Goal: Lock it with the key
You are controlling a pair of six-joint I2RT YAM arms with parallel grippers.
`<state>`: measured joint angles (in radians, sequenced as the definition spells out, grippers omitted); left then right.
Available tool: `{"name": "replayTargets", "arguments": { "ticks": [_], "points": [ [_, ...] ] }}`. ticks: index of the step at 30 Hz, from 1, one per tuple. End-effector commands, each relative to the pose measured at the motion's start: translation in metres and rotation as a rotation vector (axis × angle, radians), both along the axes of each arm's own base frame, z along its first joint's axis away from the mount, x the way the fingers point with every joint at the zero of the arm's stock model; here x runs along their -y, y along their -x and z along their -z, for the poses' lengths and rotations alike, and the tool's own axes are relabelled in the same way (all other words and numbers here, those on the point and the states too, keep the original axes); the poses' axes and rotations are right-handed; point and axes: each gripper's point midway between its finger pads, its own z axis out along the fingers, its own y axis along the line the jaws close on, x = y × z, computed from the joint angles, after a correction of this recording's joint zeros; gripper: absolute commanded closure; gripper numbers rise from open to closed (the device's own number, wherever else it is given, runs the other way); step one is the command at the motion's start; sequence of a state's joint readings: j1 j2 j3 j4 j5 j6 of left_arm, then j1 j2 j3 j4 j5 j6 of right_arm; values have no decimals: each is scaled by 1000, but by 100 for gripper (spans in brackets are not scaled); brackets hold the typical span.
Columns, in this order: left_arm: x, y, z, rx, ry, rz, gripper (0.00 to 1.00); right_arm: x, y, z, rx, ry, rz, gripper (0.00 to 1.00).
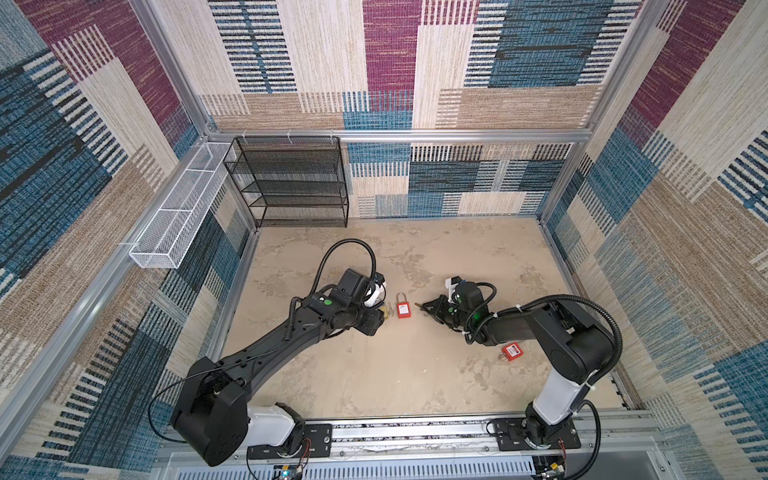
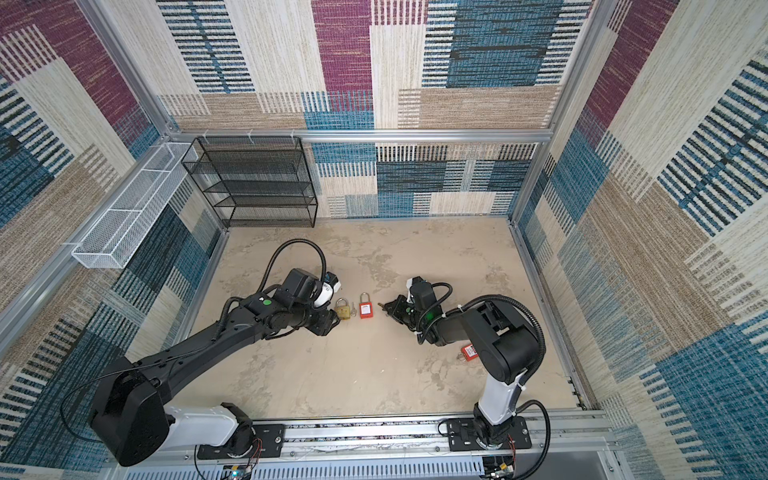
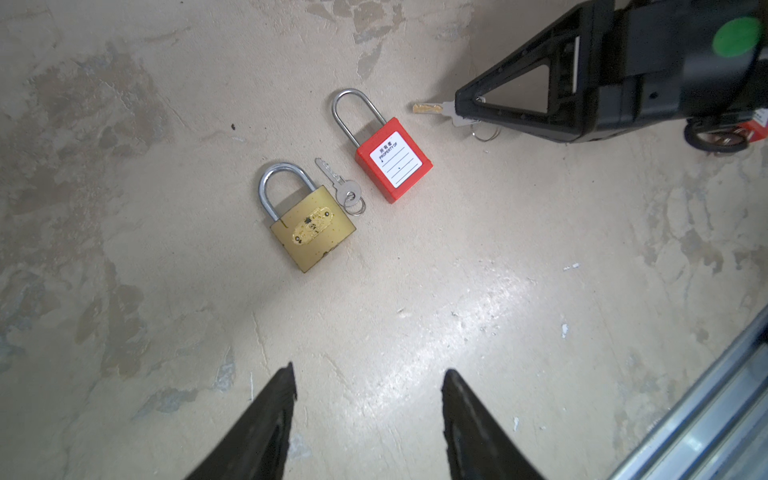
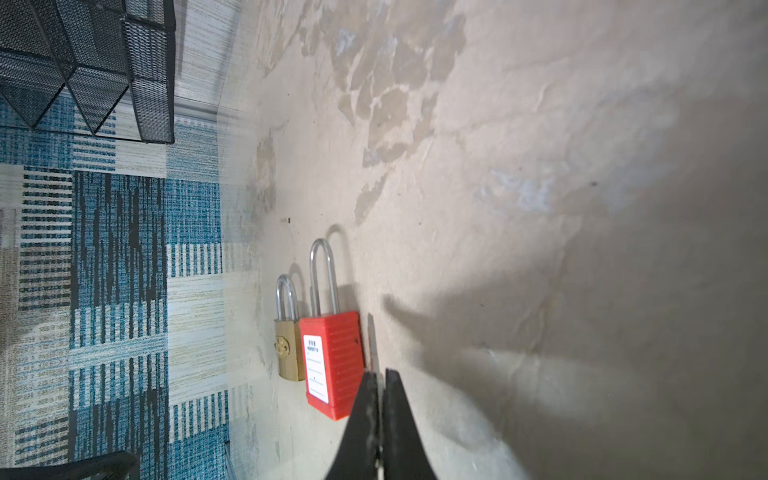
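Red lock (image 3: 392,160) lies flat mid-desk (image 1: 374,374), shackle toward the far edge. Brass lock (image 3: 313,228) just beside it, spare key (image 3: 343,187) between them. Right fingers (image 4: 365,399) pinch the key (image 3: 436,109) by its bow; the blade points at the red lock, not touching. Left fingers (image 3: 286,386) half-wide, empty, near the brass lock.

Judgement: the plastic body is light and likely skids, so brace its narrow sides. The key is thin and stiff and may twist in the grip.

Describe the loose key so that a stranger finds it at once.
Look at the middle of the beige table, where a brass padlock and a red padlock lie side by side. The small silver key lies loose in the gap between them; the other key is pinched by the right gripper.
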<state>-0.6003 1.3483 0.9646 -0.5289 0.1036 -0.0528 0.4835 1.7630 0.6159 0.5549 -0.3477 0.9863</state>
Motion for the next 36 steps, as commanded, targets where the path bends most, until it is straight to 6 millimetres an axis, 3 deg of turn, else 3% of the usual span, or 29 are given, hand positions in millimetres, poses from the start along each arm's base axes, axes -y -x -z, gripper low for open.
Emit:
{"name": "replayTargets", "arguments": {
  "ticks": [1, 21, 27, 36],
  "points": [
    [-2, 1, -1, 4, 1, -5, 42, -2, -5, -6, 22, -11, 11, 90],
    [0, -1, -3, 4, 8, -9, 41, 5, -5, -8, 30, 73, 17, 59],
    [0, -1, -5, 4, 13, -13, 41, 6, 2, -8, 15, 61, 15, 55],
    [2, -3, -6, 2, 16, -13, 41, -5, 13, -5, 0, 28, -47, 59]
  ]
}}
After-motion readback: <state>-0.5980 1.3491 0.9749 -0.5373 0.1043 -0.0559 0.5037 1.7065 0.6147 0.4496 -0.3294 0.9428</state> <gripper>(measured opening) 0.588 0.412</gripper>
